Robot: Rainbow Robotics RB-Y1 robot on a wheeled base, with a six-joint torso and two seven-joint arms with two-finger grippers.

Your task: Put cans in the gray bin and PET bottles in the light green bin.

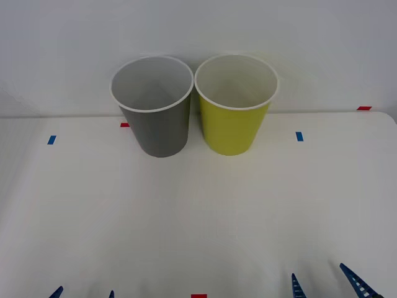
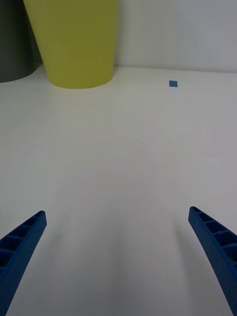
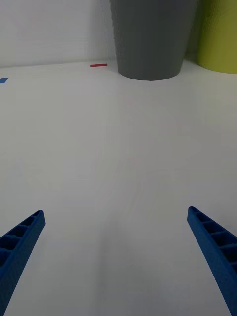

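The gray bin (image 1: 156, 118) and the light green bin (image 1: 234, 115) stand upright side by side at the back of the white table, gray on the left, rims almost touching. Their pale insides look empty from the front view. The cans and PET bottles are out of view. My left gripper (image 1: 84, 293) sits at the table's front edge on the left, open, facing the gray bin (image 3: 150, 39). My right gripper (image 1: 324, 282) sits at the front edge on the right, open, with the light green bin (image 2: 74, 42) ahead of it. Nothing is between either pair of fingers.
Small blue tape marks (image 1: 51, 139) (image 1: 299, 136) and red tape marks (image 1: 124, 125) (image 1: 364, 108) (image 1: 198, 295) lie flat on the white table (image 1: 198, 211). A pale wall rises right behind the bins.
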